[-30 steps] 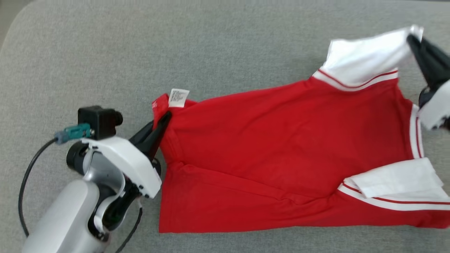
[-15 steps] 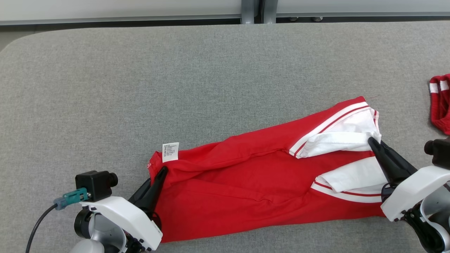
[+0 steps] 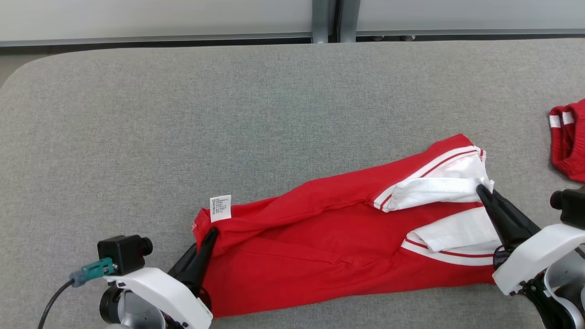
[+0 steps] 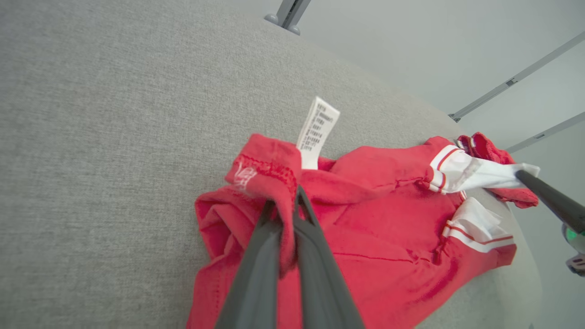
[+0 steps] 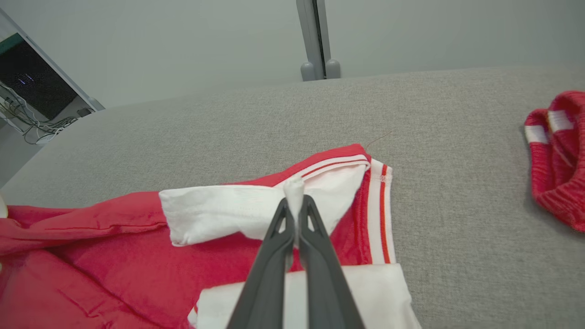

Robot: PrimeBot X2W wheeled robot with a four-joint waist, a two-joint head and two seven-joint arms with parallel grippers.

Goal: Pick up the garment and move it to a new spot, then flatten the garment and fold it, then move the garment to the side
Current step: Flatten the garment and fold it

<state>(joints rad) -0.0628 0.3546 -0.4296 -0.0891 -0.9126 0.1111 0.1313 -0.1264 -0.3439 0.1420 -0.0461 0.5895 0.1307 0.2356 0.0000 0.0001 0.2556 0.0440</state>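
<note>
The garment [image 3: 329, 246] is a red shirt with white, red-striped sleeves, lying crumpled lengthwise near the front edge of the grey padded table [image 3: 228, 114]. My left gripper [image 3: 211, 234] is shut on the red hem corner beside the white care label [image 3: 220, 208]; the left wrist view shows that hem [image 4: 269, 171] pinched between the fingers. At the other end, my right gripper [image 3: 481, 189] is shut on the edge of the upper white sleeve [image 3: 438, 185], and the right wrist view shows white cloth [image 5: 294, 192] bunched at the fingertips.
A second red knitted item with white stripes [image 3: 569, 139] lies at the table's right edge, also in the right wrist view [image 5: 555, 151]. Behind the table run a pale wall and a grey post [image 3: 327, 18]. Bare grey table stretches beyond and left of the garment.
The head camera has tilted up, bringing the wall into view. Both grippers, still holding the garment, drew its far side over toward the front edge; it went from spread out to folded over and narrow.
</note>
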